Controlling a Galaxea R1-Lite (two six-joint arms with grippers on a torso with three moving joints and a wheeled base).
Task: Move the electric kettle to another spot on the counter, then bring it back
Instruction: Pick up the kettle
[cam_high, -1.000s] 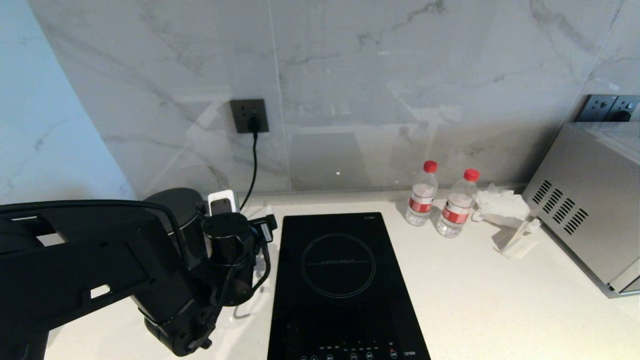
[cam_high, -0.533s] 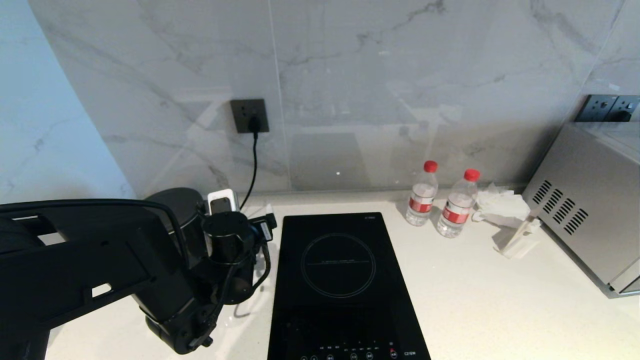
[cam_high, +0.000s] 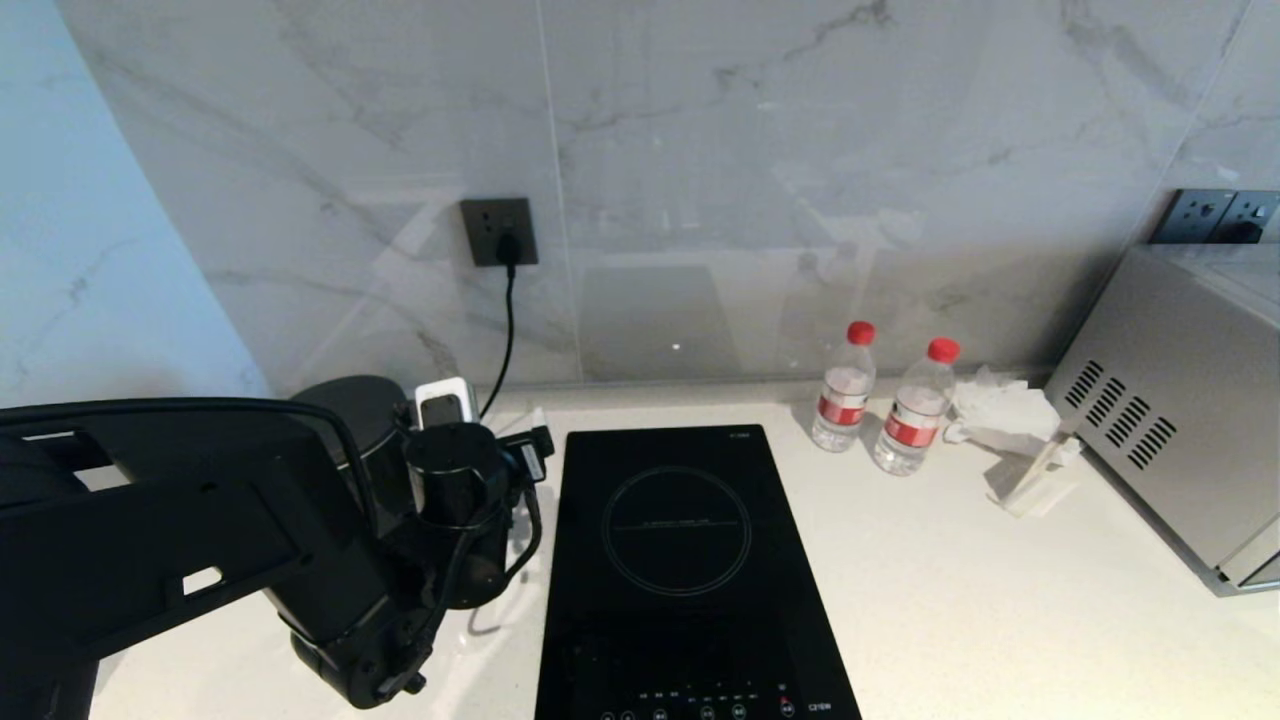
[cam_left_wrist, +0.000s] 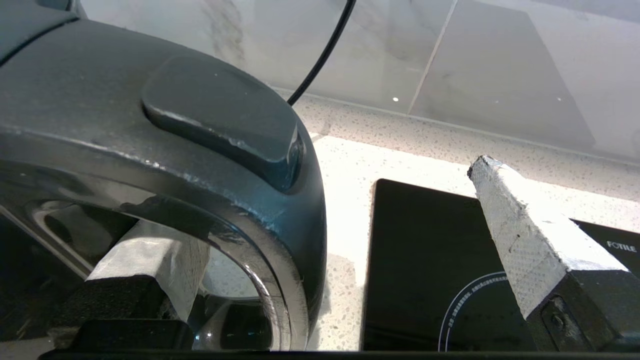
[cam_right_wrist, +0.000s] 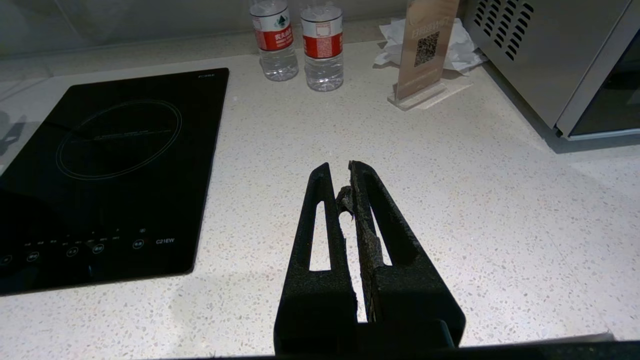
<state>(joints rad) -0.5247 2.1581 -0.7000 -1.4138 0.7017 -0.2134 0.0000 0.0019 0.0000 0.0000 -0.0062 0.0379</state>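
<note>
At the back left corner of the counter (cam_high: 960, 600), close to the marble wall (cam_high: 700, 150) and just left of the black glass hob (cam_high: 680, 560), stands the electric kettle (cam_high: 365, 440), upright and largely hidden in the head view behind the left arm. Seen from the left wrist, its thick looped handle (cam_left_wrist: 215, 165) fills the near field, and the left gripper (cam_left_wrist: 320, 250) straddles it with its jaws spread wide: one taped finger (cam_left_wrist: 150, 260) sits inside the loop, the other (cam_left_wrist: 520, 235) stands outside on the hob side, with a clear gap between that pad and the handle. So nothing is pinched yet. A black cord (cam_high: 508, 330) runs from the wall socket (cam_high: 498, 232) down toward the kettle's corner. Farther out, two water bottles (cam_high: 880, 400) with red caps stand behind the hob's right side, with crumpled tissue (cam_high: 1000, 410) and a small card stand (cam_right_wrist: 425, 50) beyond them, and a steel oven (cam_high: 1180, 400) at the far right. The right gripper (cam_right_wrist: 342, 182) hangs over bare worktop near the front, its fingers pressed together and holding nothing, seemingly parked. Whether this is the start or the end I cannot tell: the open jaws around the handle fit either an approach before the first lift or a release after the return.
</note>
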